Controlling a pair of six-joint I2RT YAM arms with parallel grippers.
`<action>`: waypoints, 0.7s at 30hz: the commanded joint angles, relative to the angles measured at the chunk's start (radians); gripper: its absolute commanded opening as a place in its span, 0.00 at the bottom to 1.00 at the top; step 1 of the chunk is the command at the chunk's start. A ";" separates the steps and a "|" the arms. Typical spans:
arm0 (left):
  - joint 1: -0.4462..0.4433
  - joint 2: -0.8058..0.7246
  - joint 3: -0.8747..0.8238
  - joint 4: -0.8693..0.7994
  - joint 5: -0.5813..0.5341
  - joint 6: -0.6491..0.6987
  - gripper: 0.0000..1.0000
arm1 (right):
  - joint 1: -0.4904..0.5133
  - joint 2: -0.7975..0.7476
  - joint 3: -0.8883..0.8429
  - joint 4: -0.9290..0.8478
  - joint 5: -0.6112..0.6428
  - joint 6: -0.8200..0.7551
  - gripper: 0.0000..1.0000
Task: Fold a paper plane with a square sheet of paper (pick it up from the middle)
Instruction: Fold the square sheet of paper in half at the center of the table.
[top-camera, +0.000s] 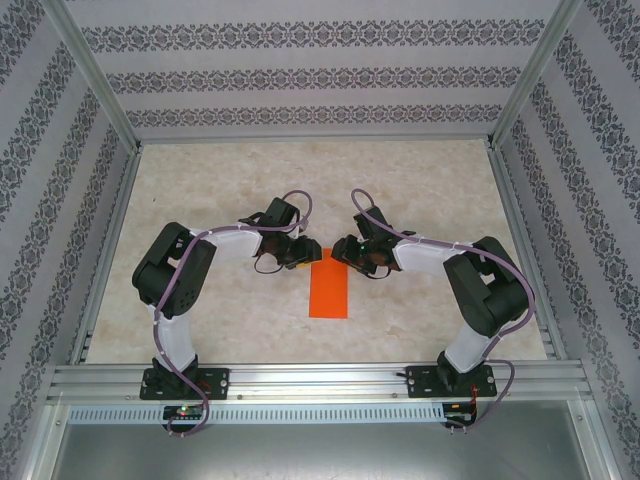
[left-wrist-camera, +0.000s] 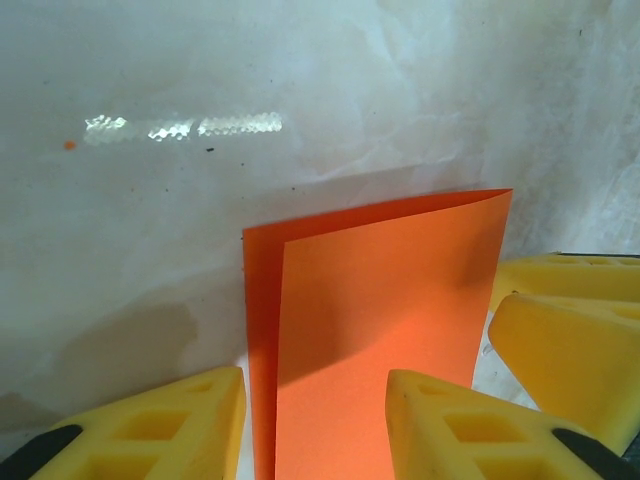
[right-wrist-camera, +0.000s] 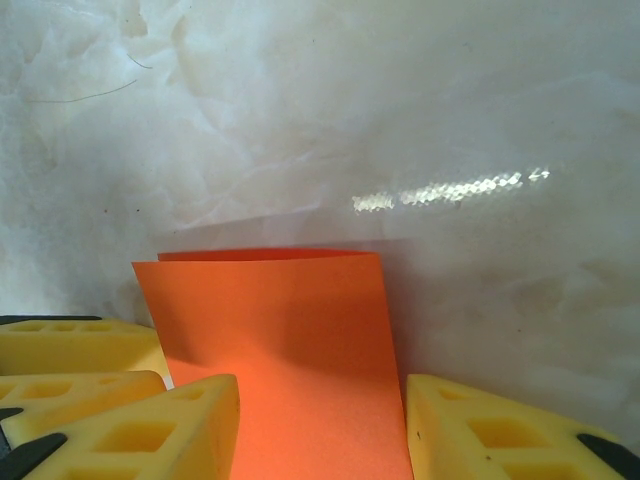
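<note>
Folded square sheet of paper (top-camera: 328, 286) lay on the table (top-camera: 200, 190), long axis running away from me; my left gripper (left-wrist-camera: 315, 385) and right gripper (right-wrist-camera: 320, 390) straddled its far end, half open, holding nothing; fingertip contact unclear

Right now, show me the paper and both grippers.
folded orange paper (top-camera: 328, 288), top view, middle of its upper face.
left gripper (left-wrist-camera: 312, 400), left wrist view, gap between its fingertips.
right gripper (right-wrist-camera: 320, 415), right wrist view, gap between its fingertips.

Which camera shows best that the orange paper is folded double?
The left wrist view: the square sheet of paper shows two layers, one peeking out beside the other. The top external view gives just a narrow flat rectangle; the right wrist view barely hints at a second layer.
</note>
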 joint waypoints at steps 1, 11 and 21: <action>0.010 -0.009 0.011 0.001 0.023 0.021 0.42 | 0.005 0.002 0.001 0.009 0.005 0.010 0.48; 0.009 0.012 0.010 0.054 0.091 0.001 0.36 | 0.004 0.008 -0.002 0.015 0.002 0.014 0.48; 0.009 0.010 0.011 0.072 0.132 -0.017 0.35 | 0.003 0.005 -0.002 0.012 0.000 0.012 0.48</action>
